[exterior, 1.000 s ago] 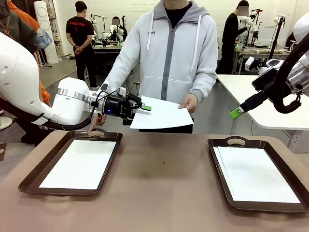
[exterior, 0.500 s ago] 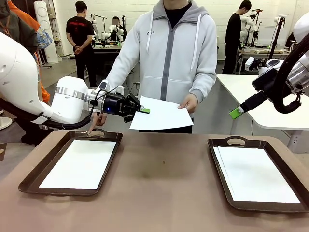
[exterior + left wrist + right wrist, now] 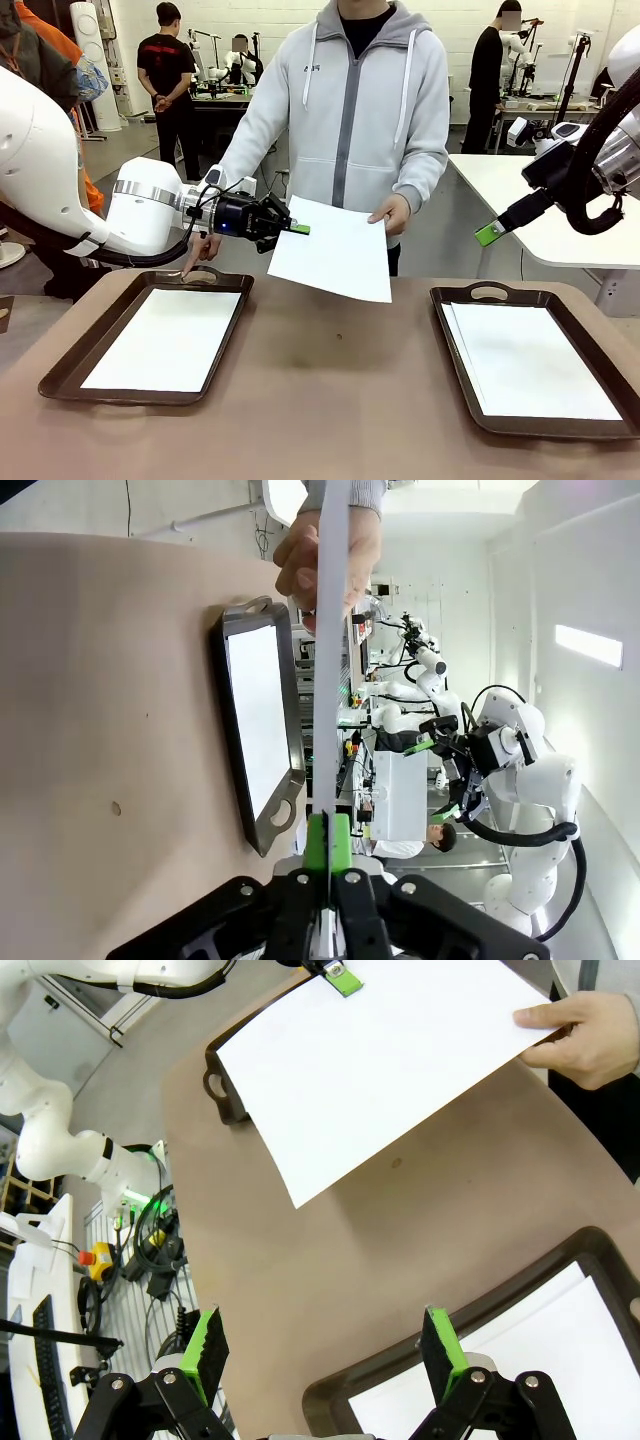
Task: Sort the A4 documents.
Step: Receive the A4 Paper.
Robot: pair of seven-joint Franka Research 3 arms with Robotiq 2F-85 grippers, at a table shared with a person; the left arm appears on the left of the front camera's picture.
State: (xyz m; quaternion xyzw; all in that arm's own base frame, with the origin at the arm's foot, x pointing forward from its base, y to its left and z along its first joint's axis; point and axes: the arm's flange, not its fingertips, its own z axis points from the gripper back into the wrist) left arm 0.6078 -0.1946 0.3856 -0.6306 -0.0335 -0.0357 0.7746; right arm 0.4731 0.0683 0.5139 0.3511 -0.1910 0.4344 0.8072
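One A4 document [image 3: 335,252] hangs in the air above the table's far edge, its near edge drooping. My left gripper [image 3: 297,229] is shut on its left edge; in the left wrist view the green pads [image 3: 328,842] pinch the sheet [image 3: 329,630], seen edge-on. The person's hand [image 3: 393,213] still holds its far right corner. More white sheets lie in the left tray [image 3: 70,372] and the right tray [image 3: 455,340]. My right gripper [image 3: 325,1350] hovers open and empty at the right, high above the right tray, looking down at the held sheet [image 3: 380,1065].
The person in a grey hoodie stands at the far side, their other hand [image 3: 200,250] touching the left tray's handle. Bare brown tabletop [image 3: 340,400] lies between the two trays. A white table [image 3: 560,230] stands behind on the right.
My left gripper has shut on the sheet's left edge. The sheet's near edge has since sagged down towards the table. The right arm has stayed put.
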